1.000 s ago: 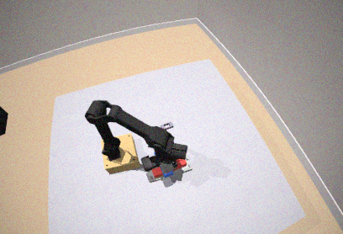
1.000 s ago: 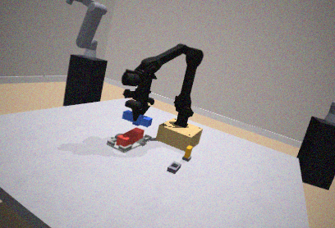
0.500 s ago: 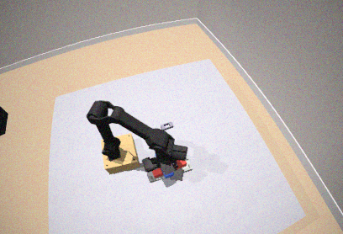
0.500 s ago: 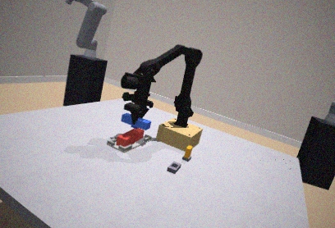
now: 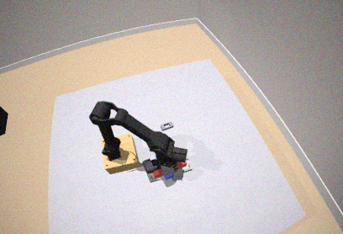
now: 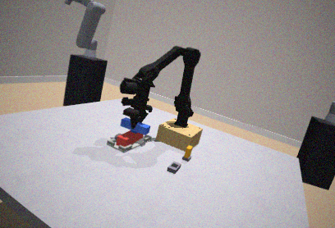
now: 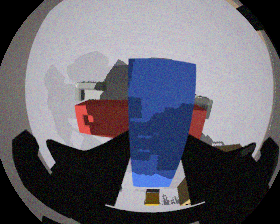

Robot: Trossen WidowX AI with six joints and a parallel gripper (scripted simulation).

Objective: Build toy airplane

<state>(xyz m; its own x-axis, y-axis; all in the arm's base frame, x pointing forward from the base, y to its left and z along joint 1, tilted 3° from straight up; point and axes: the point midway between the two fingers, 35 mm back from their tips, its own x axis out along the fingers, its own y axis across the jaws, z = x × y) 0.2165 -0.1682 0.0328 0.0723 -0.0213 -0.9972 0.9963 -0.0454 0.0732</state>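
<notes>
The blue wing (image 6: pixel 135 126) looks like smooth, dull plastic, and so does the red fuselage (image 6: pixel 128 138). The black arm (image 6: pixel 166 62) looks like hard plastic with only a little shine. The end effector (image 6: pixel 134 116) is black and dull too. The arm's base block (image 6: pixel 194 134) is tan like plain wood. The worktop (image 6: pixel 246 190) has a pale, flat mat with no shine. The small yellow tail fin (image 6: pixel 188 152) looks smooth.
</notes>
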